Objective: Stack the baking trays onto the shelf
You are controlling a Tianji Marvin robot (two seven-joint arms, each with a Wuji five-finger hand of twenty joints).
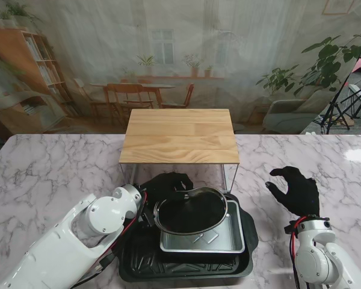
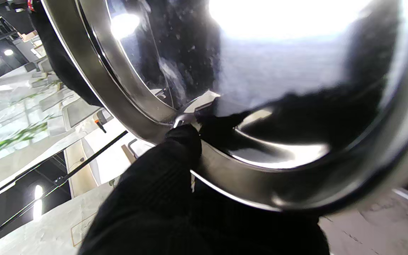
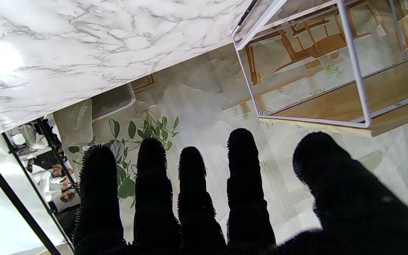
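Three trays sit nested at the near middle of the worktop [image 1: 54, 162]: a dark ribbed tray [image 1: 186, 265] at the bottom, a silver tray [image 1: 228, 238] inside it, and a round dark pan [image 1: 189, 212] with a shiny rim on top, tilted, its far edge raised. My left robot hand [image 1: 168, 183] grips the pan at its far-left rim; in the left wrist view the gloved fingers [image 2: 184, 141] press on the metal rim [image 2: 126, 106]. The pan hangs just nearer to me than the shelf [image 1: 179, 135], below the level of its wooden top. The shelf stands at mid-worktop toward the far edge, white wire legs [image 3: 352, 60] under the board. Nothing lies on its top.

My right robot hand [image 1: 296, 189] hovers over the right side of the worktop, well apart from the trays, holding nothing, fingers curled loosely and spread apart. The right wrist view shows all five fingertips [image 3: 193, 170] free, with marble and the shelf frame beyond.
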